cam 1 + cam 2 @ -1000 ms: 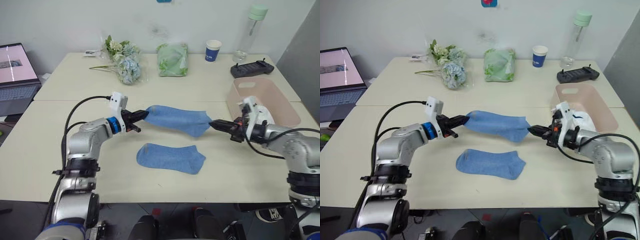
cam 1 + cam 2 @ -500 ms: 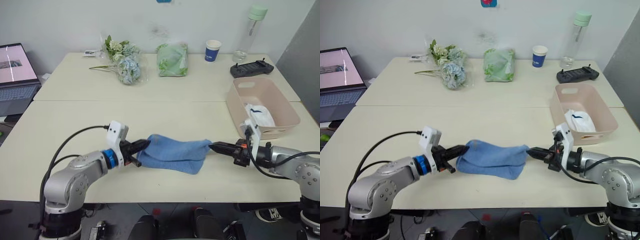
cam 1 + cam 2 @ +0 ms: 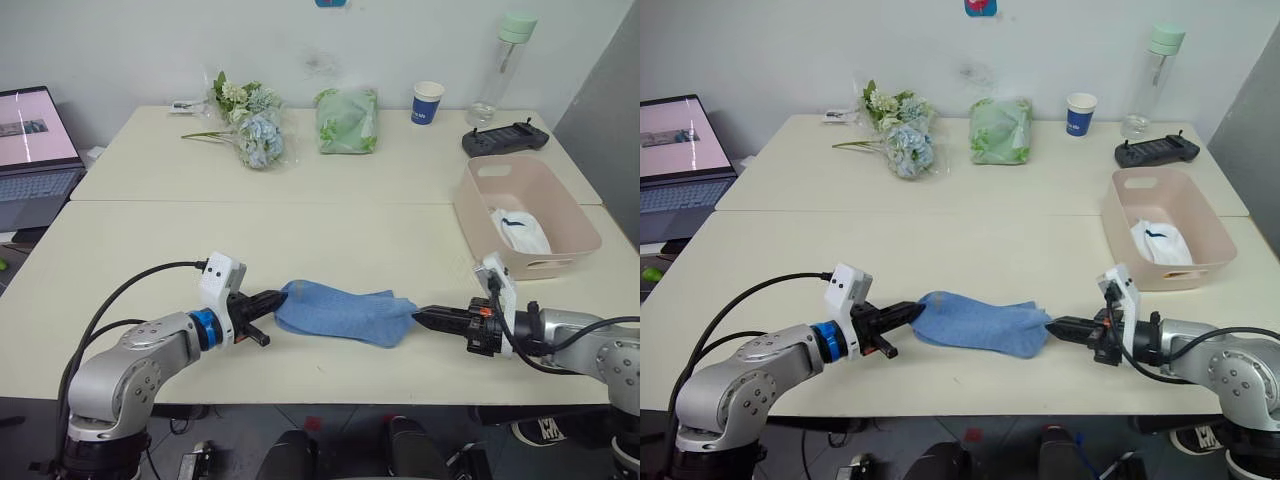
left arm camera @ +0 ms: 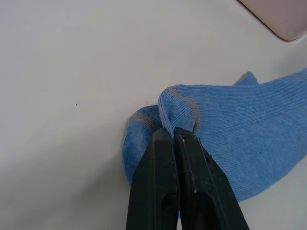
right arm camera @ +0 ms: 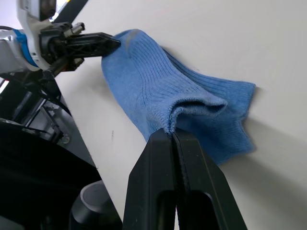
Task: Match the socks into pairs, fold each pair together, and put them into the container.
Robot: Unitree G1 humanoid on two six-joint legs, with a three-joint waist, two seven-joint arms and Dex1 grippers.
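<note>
Soft light blue socks (image 3: 345, 312), limp and light I'd judge, stacked left of the container (image 3: 560, 210); my left gripper (image 4: 173, 130) and right gripper (image 5: 171, 132) each pinch an end edge.

Lower blue sock (image 3: 345, 314) mostly hidden under upper sock; laptop (image 3: 35, 150) cut by frame edge.

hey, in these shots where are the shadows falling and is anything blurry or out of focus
Left eye view: soft, even light; the blue socks cast a faint shadow on the table. Left wrist view: the left gripper is sharp, the sock ribbing crisp; the tub corner is soft. Right wrist view: a soft shadow lies beside the socks; the right gripper is sharp, the dark area under the table edge is blurred.
</note>
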